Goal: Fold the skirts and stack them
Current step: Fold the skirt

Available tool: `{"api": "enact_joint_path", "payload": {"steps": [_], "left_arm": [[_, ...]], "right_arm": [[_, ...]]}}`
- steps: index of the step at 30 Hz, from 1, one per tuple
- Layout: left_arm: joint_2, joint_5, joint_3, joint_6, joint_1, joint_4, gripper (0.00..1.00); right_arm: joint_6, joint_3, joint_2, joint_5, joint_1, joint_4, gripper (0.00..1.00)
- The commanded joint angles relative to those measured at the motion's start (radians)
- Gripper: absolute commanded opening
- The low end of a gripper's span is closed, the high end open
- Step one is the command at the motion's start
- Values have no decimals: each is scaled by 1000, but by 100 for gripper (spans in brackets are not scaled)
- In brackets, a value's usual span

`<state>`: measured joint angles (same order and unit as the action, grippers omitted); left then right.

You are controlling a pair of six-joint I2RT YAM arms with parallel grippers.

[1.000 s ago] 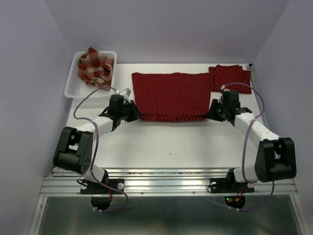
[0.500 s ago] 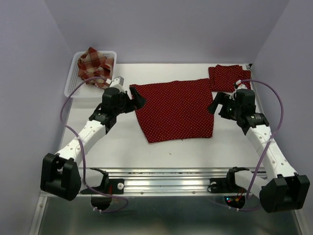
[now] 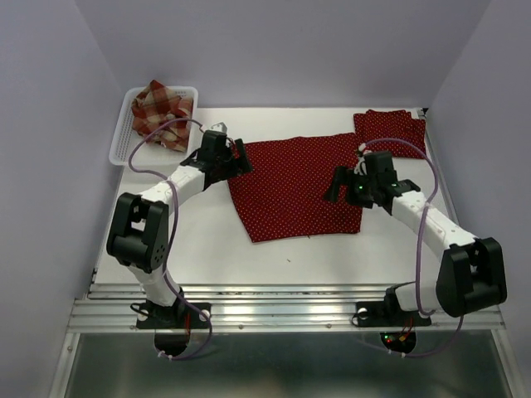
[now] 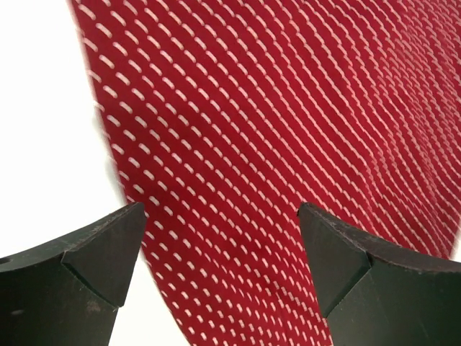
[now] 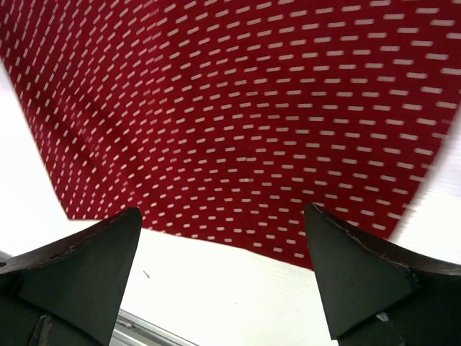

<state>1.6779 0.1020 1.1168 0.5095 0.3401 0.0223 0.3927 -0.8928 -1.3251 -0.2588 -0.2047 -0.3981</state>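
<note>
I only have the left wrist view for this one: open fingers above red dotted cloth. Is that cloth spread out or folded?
Observer: Spread out. The top view shows the dotted skirt lying open in the middle of the table.
Reviewer: Where is the other arm?
Observer: The right gripper is over the skirt's right side, and its own wrist view shows the fingers open.
Reviewer: Any skirt done?
Observer: Yes, one folded dotted skirt lies at the table's far right corner.
</note>
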Motion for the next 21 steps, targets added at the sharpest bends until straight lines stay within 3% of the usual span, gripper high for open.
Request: {"api": "enact_joint_path", "payload": {"steps": [1,8,13,18,21], "left_arm": [[31,-214,150,-29,-13,109,99],[210,-216,329,-49,-85,166,99],[344,-202,466,-72,-90,197,99],[385,-193,500,-55,-107,186,99],[402,-193,506,-49,-115,185,99]], "right_arm": [[-43,-81,-32,101,-192,31,100],[-74,-213,-178,313,-578,19,100],[-98,-377,-347,446,-744,-27,100],[-144,-500,-477,513,-889,-57,100],[-155,-580,-568,543,-912,-99,100]]}}
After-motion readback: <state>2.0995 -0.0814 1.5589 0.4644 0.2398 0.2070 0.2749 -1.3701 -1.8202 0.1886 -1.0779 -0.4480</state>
